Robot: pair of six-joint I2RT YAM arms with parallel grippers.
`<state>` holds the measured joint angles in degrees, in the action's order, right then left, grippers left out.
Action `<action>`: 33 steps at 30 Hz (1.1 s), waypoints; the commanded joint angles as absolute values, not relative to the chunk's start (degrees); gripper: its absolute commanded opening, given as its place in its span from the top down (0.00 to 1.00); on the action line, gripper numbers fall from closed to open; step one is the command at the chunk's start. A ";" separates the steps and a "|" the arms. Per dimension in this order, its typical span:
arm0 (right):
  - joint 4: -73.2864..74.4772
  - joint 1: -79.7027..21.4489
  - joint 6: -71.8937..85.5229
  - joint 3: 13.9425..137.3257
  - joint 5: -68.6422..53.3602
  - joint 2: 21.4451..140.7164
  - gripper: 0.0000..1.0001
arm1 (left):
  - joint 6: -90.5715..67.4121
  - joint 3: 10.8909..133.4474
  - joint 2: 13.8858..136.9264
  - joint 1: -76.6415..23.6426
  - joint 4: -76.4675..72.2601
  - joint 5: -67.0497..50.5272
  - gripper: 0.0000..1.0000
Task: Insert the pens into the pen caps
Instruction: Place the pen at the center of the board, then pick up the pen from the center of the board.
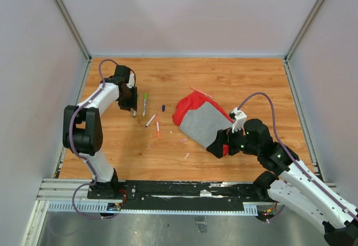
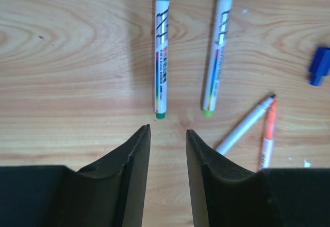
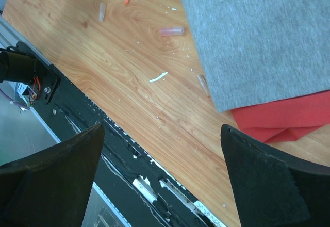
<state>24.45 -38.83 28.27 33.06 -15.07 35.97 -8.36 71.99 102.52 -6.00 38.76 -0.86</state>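
In the left wrist view a dark green pen [image 2: 161,57] and a light green pen [image 2: 216,51] lie side by side just ahead of my left gripper [image 2: 167,130]. It is open with a narrow gap, empty, low over the wood. A grey pen [image 2: 245,126] and an orange pen [image 2: 268,134] lie to the right, and a blue cap [image 2: 319,66] lies further right. My right gripper [image 3: 162,129] is wide open and empty above the table's near edge. A pink cap [image 3: 171,31] and a clear cap [image 3: 102,11] lie ahead of it.
A red-and-grey cloth [image 1: 202,120] lies mid-table beside my right gripper [image 1: 219,148], with a thin pink pen [image 1: 201,92] at its far edge. The black base rail [image 1: 184,191] runs along the near edge. Side walls close in the table.
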 commanded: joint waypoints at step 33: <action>35.19 -20.20 34.23 39.74 13.42 52.00 0.17 | -11.61 48.34 58.29 -19.32 25.33 -6.70 0.59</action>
